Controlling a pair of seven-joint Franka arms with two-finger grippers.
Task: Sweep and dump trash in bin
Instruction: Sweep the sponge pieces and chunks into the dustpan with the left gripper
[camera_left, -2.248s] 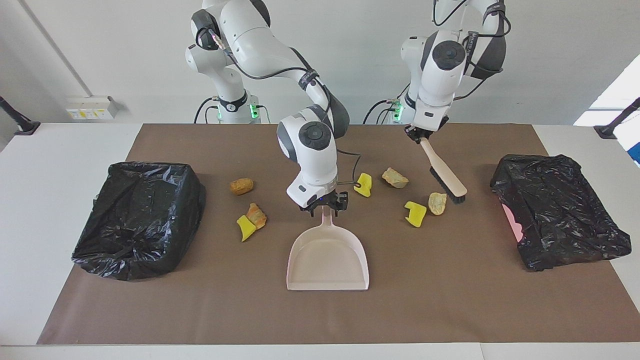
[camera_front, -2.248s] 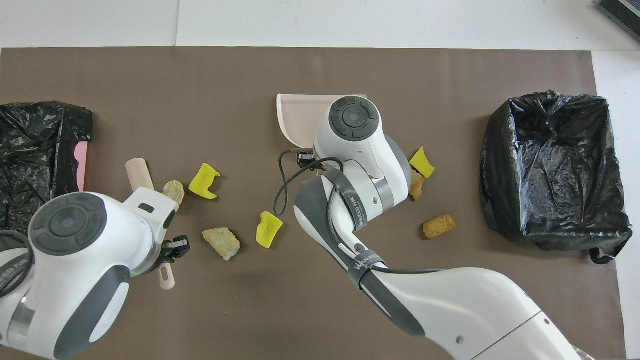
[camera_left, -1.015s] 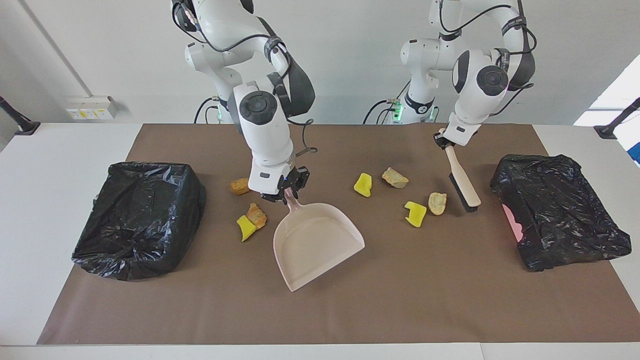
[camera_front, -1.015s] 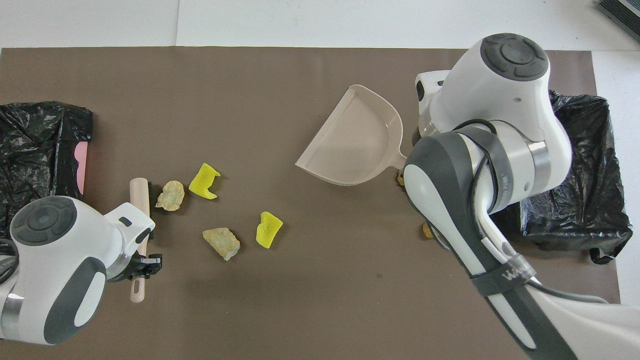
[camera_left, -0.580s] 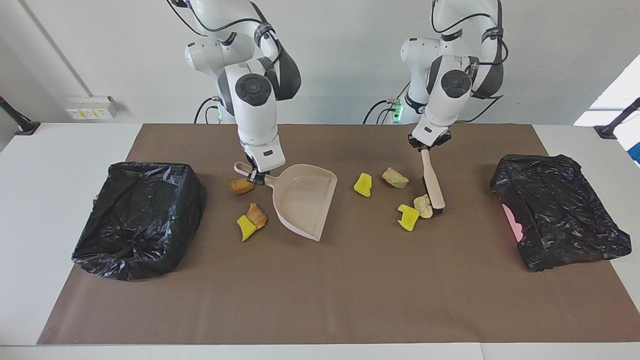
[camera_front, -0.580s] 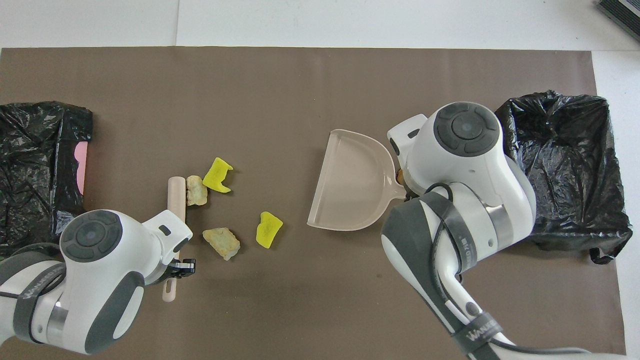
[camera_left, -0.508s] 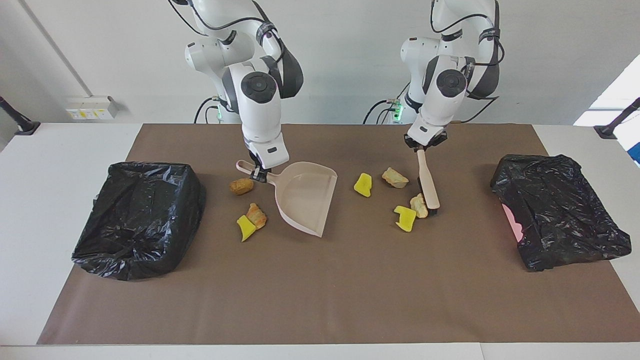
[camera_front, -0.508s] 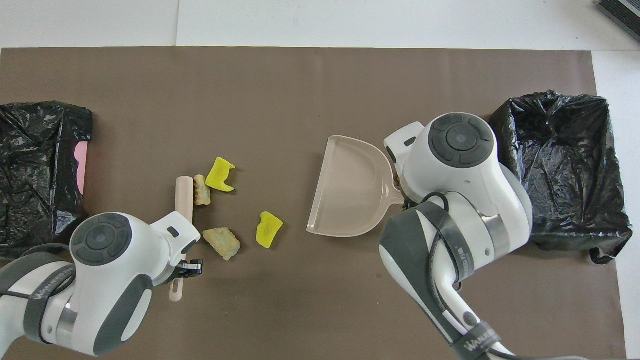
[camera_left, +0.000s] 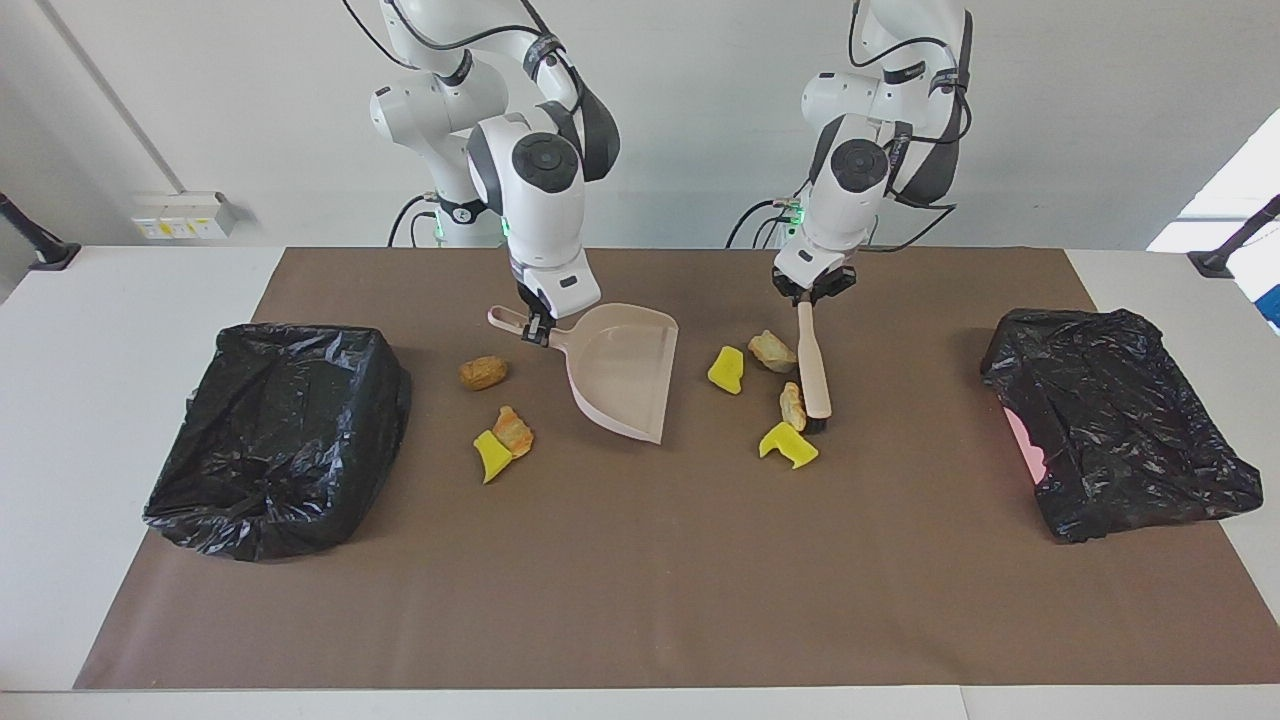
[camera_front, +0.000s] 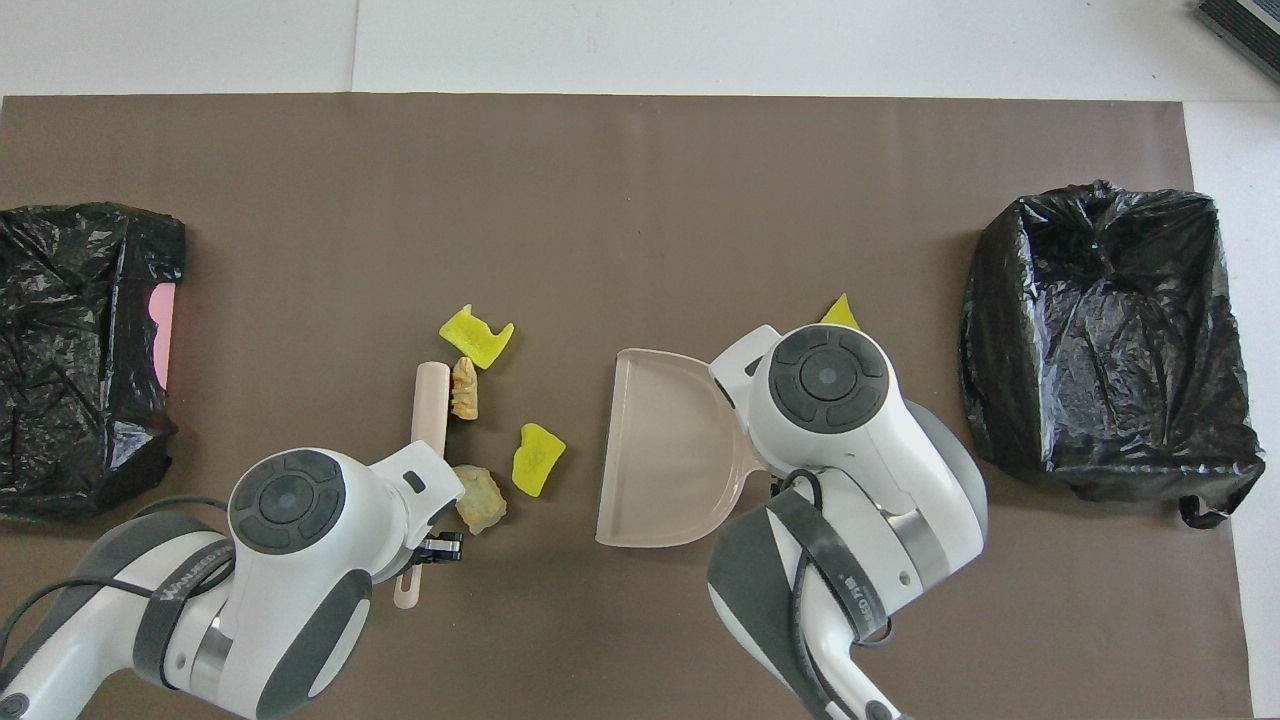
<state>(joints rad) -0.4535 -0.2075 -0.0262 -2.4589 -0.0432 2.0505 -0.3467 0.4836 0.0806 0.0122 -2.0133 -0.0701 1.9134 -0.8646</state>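
My right gripper (camera_left: 535, 330) is shut on the handle of the pale pink dustpan (camera_left: 620, 370), held low over the mat with its mouth toward the left arm's end. My left gripper (camera_left: 812, 295) is shut on the handle of the brush (camera_left: 813, 372), whose bristles rest on the mat. A tan lump (camera_left: 792, 405) of trash lies against the brush, with a yellow chunk (camera_left: 787, 445) just beside it. Another yellow chunk (camera_left: 727, 368) and a tan lump (camera_left: 772, 350) lie between brush and dustpan. In the overhead view the right arm hides its own gripper.
More trash lies toward the right arm's end: a brown lump (camera_left: 483, 372), and an orange piece (camera_left: 513, 430) touching a yellow one (camera_left: 490, 456). Black-bagged bins stand at the right arm's end (camera_left: 275, 435) and the left arm's end (camera_left: 1115, 435) of the brown mat (camera_left: 640, 600).
The right gripper swung the dustpan round, mouth now facing the brush, and drew it closer to the robots. The left gripper swept the brush toward the dustpan, pushing a tan lump and a yellow chunk along.
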